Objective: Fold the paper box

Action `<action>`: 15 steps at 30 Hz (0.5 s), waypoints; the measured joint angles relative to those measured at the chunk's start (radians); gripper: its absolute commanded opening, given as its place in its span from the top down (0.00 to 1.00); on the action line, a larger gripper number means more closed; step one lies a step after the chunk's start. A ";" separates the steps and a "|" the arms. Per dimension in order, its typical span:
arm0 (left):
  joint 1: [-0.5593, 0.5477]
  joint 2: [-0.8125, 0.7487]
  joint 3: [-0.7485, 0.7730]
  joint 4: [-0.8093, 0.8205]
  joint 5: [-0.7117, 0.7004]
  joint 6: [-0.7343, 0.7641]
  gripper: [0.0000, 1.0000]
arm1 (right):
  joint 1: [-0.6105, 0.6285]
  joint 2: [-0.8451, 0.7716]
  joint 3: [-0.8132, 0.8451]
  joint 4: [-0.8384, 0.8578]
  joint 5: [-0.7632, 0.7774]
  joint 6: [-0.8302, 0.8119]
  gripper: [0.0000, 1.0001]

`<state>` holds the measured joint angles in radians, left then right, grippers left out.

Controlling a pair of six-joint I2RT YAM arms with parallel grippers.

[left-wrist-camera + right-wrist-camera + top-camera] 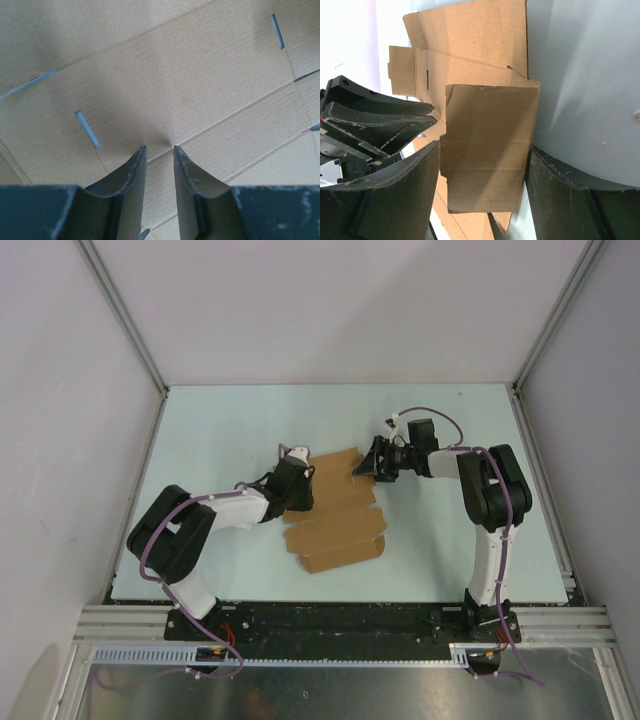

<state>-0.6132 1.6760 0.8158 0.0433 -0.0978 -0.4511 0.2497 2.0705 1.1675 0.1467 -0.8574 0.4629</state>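
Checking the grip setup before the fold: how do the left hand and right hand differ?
The left hand has its jaws nearly together; the right hand has them wide. The left hand's tips rest on a flat panel of the paper box; the right hand straddles a corner flap. Both are at the same box.

The paper box (335, 520) is plain brown all over and unprinted, with fine ribbing and darker crease lines. Through its slots the desk (250, 420) shows pale blue-green. On either side of the paper box, the left gripper (159, 147) and right gripper (484, 147) have dull black jaws scuffed with pale scratches. The arms (235, 505) flanking the paper box are white and black and trail purple cables (143, 552). The walls (340, 310) beyond the paper box are off-white.
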 measured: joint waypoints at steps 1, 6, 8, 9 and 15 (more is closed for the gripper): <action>0.000 0.000 0.000 0.000 0.000 0.000 0.67 | 0.003 -0.001 0.000 -0.003 0.002 0.000 0.29; 0.000 0.000 0.000 0.000 0.002 0.000 0.67 | 0.021 -0.016 0.000 -0.032 0.015 -0.003 0.27; 0.000 0.000 0.000 0.000 0.004 0.000 0.67 | 0.029 -0.026 -0.002 -0.051 0.022 -0.005 0.26; 0.000 0.001 0.000 0.000 0.005 0.000 0.67 | 0.031 -0.030 -0.003 -0.060 0.024 -0.005 0.25; 0.000 0.002 0.000 0.001 0.005 0.000 0.67 | 0.046 -0.077 -0.012 -0.106 0.034 -0.011 0.21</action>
<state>-0.6132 1.6779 0.8158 0.0444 -0.0933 -0.4511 0.2955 1.9934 1.1557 0.0410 -0.8230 0.4519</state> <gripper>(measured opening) 0.328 0.769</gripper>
